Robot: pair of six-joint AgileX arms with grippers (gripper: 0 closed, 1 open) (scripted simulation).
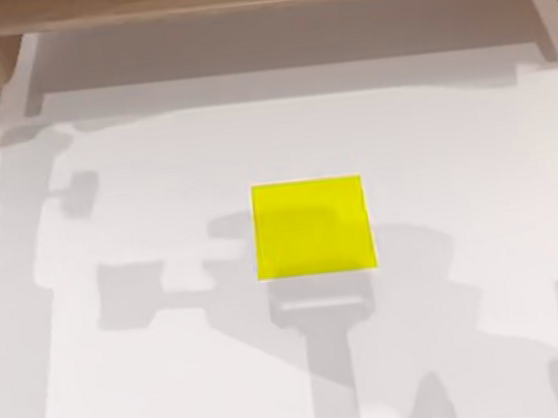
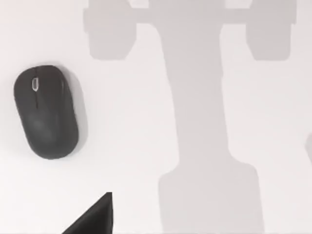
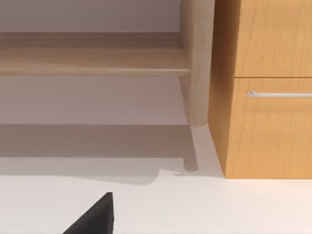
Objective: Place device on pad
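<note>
Flat, thin, bright yellow square pad lying bare at centre of the top view on the white matte table. Smooth, dark, rounded oval device seen from the left wrist, resting on the table, long axis near upright in frame, scroll-wheel end toward upper left. Wooden drawer cabinet seen from the right wrist. Cannot tell either gripper's finger state.

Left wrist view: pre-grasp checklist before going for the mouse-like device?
1. Small dark grey-black rounded oval device in sight of the left wrist camera: ok.
2. Device free, lying on the white tabletop, nothing touching it: ok.
3. Flat bright yellow square pad bare and ready: ok.
4. Left gripper over the device: not ok, device sits off to one side.
5. Left fingers open: cannot tell.
6. Right arm out of the way, its camera facing the wooden drawer cabinet: ok.
</note>
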